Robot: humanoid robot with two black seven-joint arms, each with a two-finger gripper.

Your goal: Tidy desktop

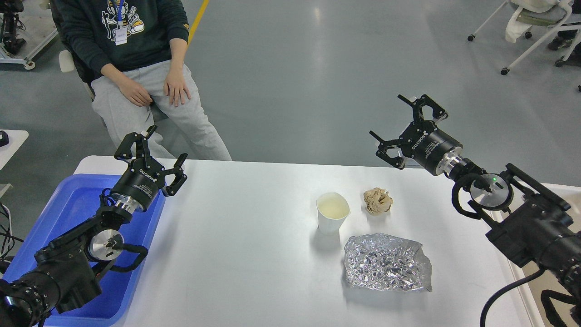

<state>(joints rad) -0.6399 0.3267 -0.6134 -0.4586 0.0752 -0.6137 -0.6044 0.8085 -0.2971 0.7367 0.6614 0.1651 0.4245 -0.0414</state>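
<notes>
The white desktop (236, 236) spans the middle of the head view. On it stand a white paper cup (332, 212), a crumpled brown paper ball (377, 200) just right of the cup, and a wrinkled sheet of silver foil (386, 263) in front of both. My left gripper (166, 145) hovers open over the desktop's far left corner, holding nothing. My right gripper (386, 116) is open and empty, raised above the far right edge, well apart from the paper ball.
A blue plastic tray (72, 209) sits at the desktop's left end under my left arm. A beige bin edge (526, 281) shows at the right, under my right arm. A seated person (136, 68) faces the desktop's far left side. Wheeled chairs stand at the far right.
</notes>
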